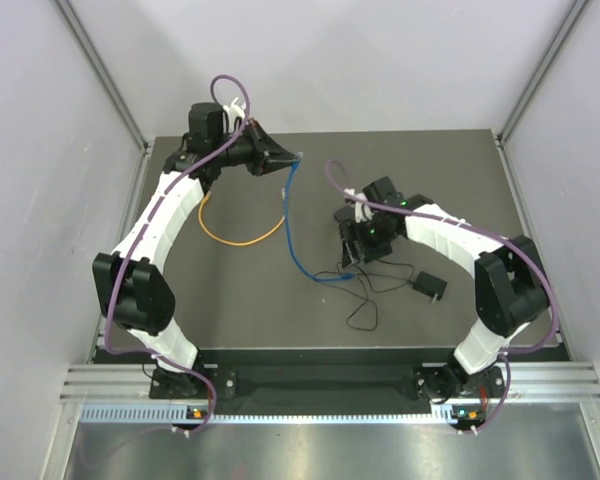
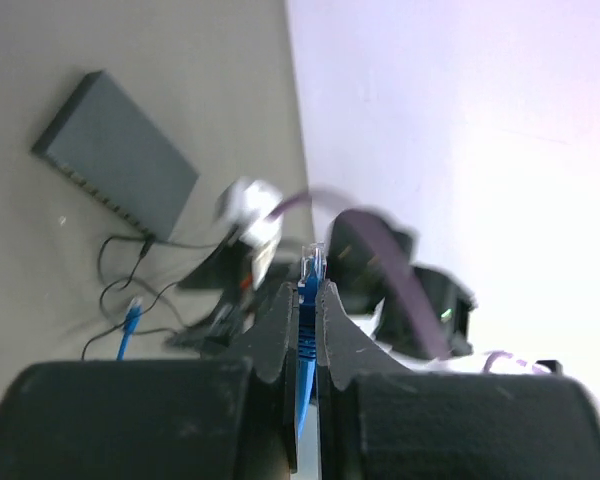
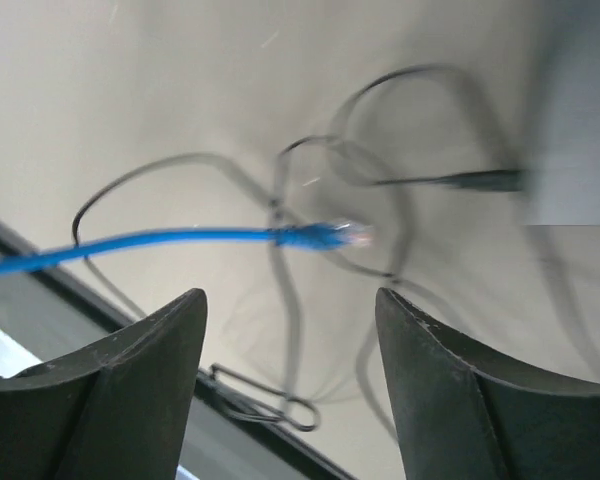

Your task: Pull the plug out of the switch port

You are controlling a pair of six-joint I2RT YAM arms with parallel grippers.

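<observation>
Room to move lies mostly across the near-left part of the dark bench [image 1: 260,315] and at its far right corner. The middle is crossed by cables. The left arm [image 1: 165,215] reaches to the far edge of the bench, close under the back wall. Its jaws are pinched tight on the blue cable [image 1: 291,225] just behind one of its plugs, the held plug [image 2: 312,262], which sticks out past the tips.

From there the blue cable runs toward the near side, bends right and ends in the plug [image 3: 335,236]. This plug lies loose on the bench and is in no socket. It sits among the loops of a thin black wire [image 3: 290,290], apart from the switch [image 2: 115,165]. The switch is a flat black box lying on the bench, and its switch port row [image 2: 85,188] faces those loops. In the top view the right arm [image 1: 450,235] covers most of the box.

The right jaws stand wide apart over the loose plug and hold nothing.

A yellow cable [image 1: 238,238] curls on the bench between the left arm and the blue cable. A small black adapter [image 1: 430,287] sits near the right arm's elbow. Its wire trails close to the near edge of the bench.
</observation>
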